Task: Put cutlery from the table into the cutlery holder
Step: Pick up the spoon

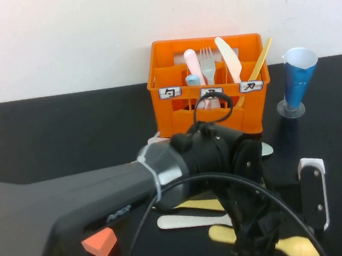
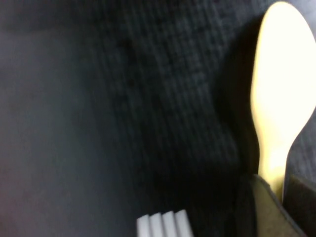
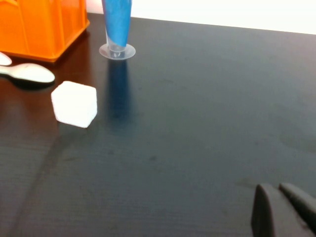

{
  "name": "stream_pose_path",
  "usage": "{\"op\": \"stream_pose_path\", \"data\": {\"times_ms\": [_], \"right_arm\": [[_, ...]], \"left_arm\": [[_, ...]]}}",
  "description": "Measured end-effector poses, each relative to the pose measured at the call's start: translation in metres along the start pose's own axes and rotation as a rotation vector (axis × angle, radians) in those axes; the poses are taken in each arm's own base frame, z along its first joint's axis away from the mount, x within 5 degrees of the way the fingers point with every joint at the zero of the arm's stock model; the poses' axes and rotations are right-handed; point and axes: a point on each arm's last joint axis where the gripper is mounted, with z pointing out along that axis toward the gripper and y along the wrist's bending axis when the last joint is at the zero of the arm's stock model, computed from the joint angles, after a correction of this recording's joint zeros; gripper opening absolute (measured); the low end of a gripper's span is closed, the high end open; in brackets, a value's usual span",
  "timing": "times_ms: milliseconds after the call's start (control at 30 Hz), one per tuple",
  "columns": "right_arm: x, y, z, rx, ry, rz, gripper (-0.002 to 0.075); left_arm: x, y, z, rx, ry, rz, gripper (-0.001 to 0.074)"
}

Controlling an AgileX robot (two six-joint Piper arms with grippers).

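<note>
The left claw clamps a pale yellow spoon low over the worktop's near edge — a slipping handle could drop it short of the far-edge cutlery holder — while the right claw, pressed together, waits near the right edge.

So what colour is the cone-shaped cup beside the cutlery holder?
Blue cup with a clear base, clearest in the high view.

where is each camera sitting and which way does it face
High: raised on the robot's side, angled down at the table and cutlery holder; left arm fills the foreground.
Left wrist: close above the table, on a yellow spoon at the left pincer.
Right wrist: low over the table; right pincer at the edge.
High and right wrist share the blue cup.
</note>
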Motion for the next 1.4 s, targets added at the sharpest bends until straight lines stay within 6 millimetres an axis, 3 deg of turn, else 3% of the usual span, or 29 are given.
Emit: {"op": "stream_pose_path", "data": {"times_ms": [167, 433, 533, 700, 800, 1400], "right_arm": [[0.0, 0.0, 0.0, 0.0, 0.0, 0.0, -0.0003], [0.0, 0.0, 0.0, 0.0, 0.0, 0.0, -0.0003], [0.0, 0.0, 0.0, 0.0, 0.0, 0.0, -0.0003], [0.0, 0.0, 0.0, 0.0, 0.0, 0.0, -0.0003], [0.0, 0.0, 0.0, 0.0, 0.0, 0.0, -0.0003], [0.0, 0.0, 0.0, 0.0, 0.0, 0.0, -0.0003]], "left_arm": [[-0.005, 0.004, -0.019, -0.084, -0.045, -0.018, 0.0013], [-0.005, 0.003, -0.031, -0.104, -0.047, -0.065, 0.0005], [-0.002, 0.0, -0.032, -0.074, -0.006, -0.07, 0.0055], [0.009, -0.005, -0.033, -0.02, 0.097, -0.163, 0.0228], [0.015, 0.0, -0.034, -0.03, 0.109, -0.196, 0.0277], [0.024, 0.008, -0.005, -0.013, 0.147, -0.189, 0.0297]]}}
